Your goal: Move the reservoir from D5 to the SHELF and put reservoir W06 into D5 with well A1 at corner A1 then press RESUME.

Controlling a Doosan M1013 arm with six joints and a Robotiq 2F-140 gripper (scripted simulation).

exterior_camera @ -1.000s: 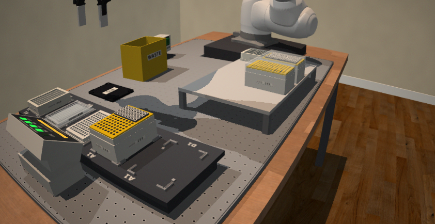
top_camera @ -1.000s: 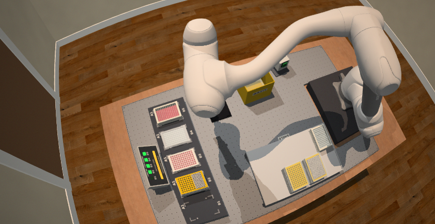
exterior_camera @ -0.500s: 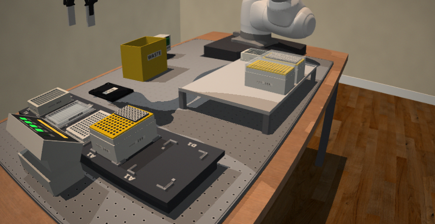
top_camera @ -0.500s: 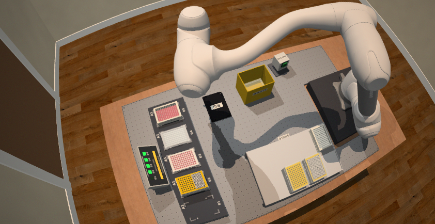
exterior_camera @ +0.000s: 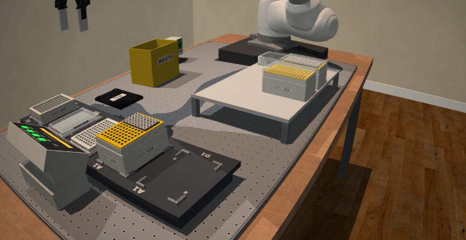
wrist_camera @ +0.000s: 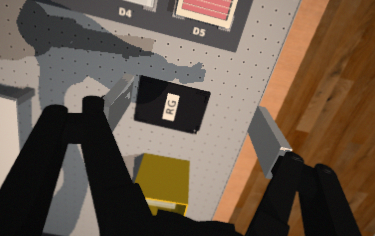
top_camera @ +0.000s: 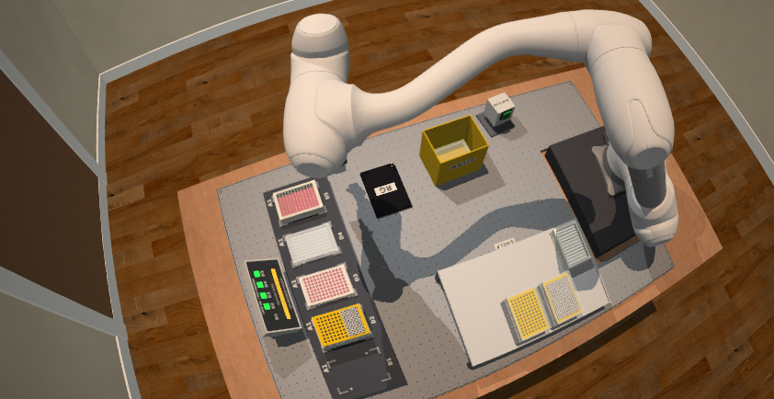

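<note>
The reservoir (top_camera: 298,200) with red troughs sits in D5 near the counter's (top_camera: 198,217) left edge, beside bare perforated surface. Rightward lie the RG nest (top_camera: 385,189) and waste bin (top_camera: 453,150); reservoir W06 (top_camera: 573,245) rests at the shelf's (top_camera: 487,299) far corner. The exterior view shows the gripper (exterior_camera: 72,18) high overhead, jaws wide and holding nothing.
</note>
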